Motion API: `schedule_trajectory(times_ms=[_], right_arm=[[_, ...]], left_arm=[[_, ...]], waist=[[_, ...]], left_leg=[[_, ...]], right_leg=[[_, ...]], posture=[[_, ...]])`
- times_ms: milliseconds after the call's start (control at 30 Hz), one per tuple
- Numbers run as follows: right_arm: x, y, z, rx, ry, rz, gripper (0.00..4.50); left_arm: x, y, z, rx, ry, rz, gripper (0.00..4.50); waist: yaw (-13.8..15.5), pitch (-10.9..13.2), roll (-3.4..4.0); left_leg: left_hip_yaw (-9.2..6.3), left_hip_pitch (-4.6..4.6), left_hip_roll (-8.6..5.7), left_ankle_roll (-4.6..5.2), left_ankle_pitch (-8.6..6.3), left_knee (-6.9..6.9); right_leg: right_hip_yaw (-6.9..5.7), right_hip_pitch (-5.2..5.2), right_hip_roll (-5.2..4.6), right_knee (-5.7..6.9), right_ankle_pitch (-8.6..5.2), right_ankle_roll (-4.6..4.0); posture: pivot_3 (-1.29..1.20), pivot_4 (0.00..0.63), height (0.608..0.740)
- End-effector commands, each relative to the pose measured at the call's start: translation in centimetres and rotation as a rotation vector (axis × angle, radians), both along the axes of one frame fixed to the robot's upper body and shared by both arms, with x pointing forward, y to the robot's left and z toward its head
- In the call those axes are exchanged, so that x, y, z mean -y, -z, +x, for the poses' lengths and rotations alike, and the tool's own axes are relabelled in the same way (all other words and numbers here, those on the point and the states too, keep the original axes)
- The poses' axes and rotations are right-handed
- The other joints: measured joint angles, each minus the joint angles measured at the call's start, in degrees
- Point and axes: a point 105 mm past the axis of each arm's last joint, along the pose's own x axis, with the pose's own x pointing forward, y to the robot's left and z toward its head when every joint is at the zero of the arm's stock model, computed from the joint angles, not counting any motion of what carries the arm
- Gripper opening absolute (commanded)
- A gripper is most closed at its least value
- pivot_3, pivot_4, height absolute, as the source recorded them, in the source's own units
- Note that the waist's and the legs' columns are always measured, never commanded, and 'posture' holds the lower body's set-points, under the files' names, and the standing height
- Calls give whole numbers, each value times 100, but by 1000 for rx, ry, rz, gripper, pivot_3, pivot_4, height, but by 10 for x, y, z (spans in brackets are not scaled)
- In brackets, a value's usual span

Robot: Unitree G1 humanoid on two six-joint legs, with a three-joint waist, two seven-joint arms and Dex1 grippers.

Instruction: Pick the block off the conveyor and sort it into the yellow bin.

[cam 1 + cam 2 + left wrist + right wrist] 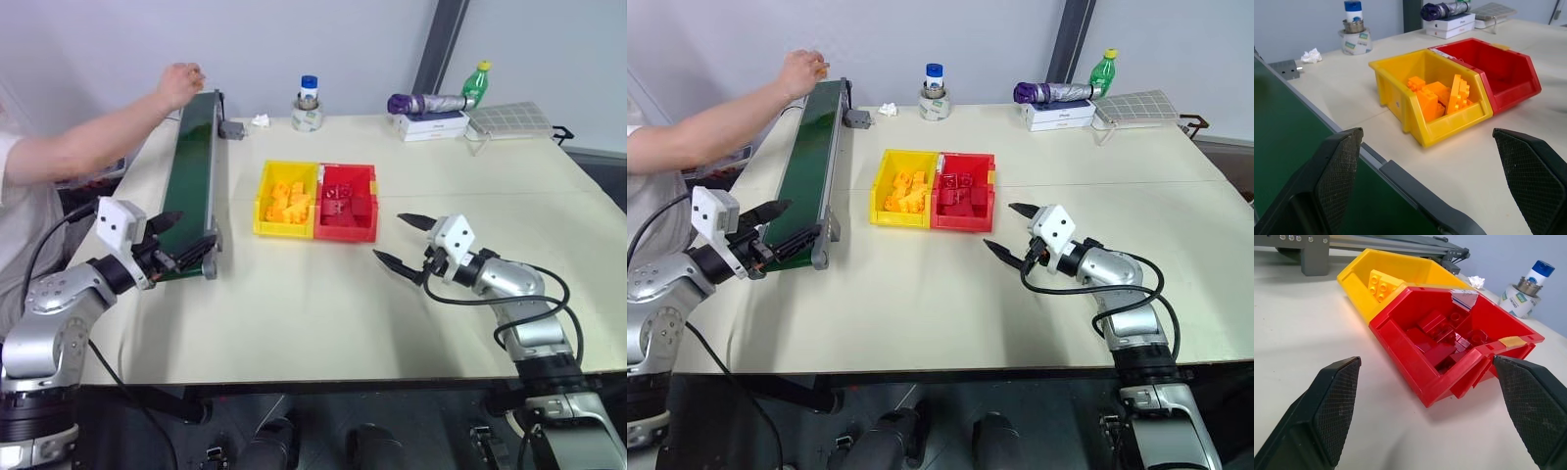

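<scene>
The conveyor (192, 166), a dark green belt with grey rails, runs along the table's left side, and I see nothing lying on the belt. At its far end a person's hand (180, 84) pinches a small yellow piece (823, 67), apparently the block. My left gripper (174, 240) is open at the conveyor's near end, one finger over the belt. The yellow bin (284, 231) holds several yellow bricks and touches a red bin (345, 233) of red bricks. My right gripper (390, 238) is open and empty just right of the red bin.
At the back of the table stand a blue-capped bottle in a tape roll (309, 106), a purple umbrella on white boxes (429, 116), a green bottle (476, 82) and a grid mat (509, 117). The conveyor's grey motor (231, 128) juts out. The person's arm reaches in from the left.
</scene>
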Motion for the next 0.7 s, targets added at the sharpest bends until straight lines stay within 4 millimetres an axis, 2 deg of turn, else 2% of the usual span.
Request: schedule_trajectory(times_ms=[33,200,433,600,700], right_arm=[[1,-18,-3,69,-3,10,4500],[0,-18,-3,67,-7,9,4500],[-1,-17,-1,64,-15,7,4500],[-1,-17,-1,63,-22,7,4500],[-1,-17,-1,61,-24,7,4500]], left_arm=[[0,-12,-2,60,9,16,4483],[-3,-14,0,79,-27,36,4483],[4,-11,-10,92,-26,1,4483],[-7,-16,-9,179,-227,-26,4483],[-7,-13,-13,208,-335,-57,4483]], waist=[[-2,0,0],[0,0,0],[-1,0,0],[4,0,0],[3,-1,-2]], left_leg=[[0,0,0,0,0,0],[0,0,0,0,0,0],[0,0,0,0,0,0],[0,0,0,0,0,1],[0,1,0,0,0,5]], right_leg=[[0,1,0,0,0,0],[0,1,0,0,0,0],[0,2,0,0,0,0],[0,8,0,0,0,0],[0,15,0,0,1,1]], posture=[[0,150,740],[0,150,740],[0,150,740],[0,150,740],[0,150,740]])
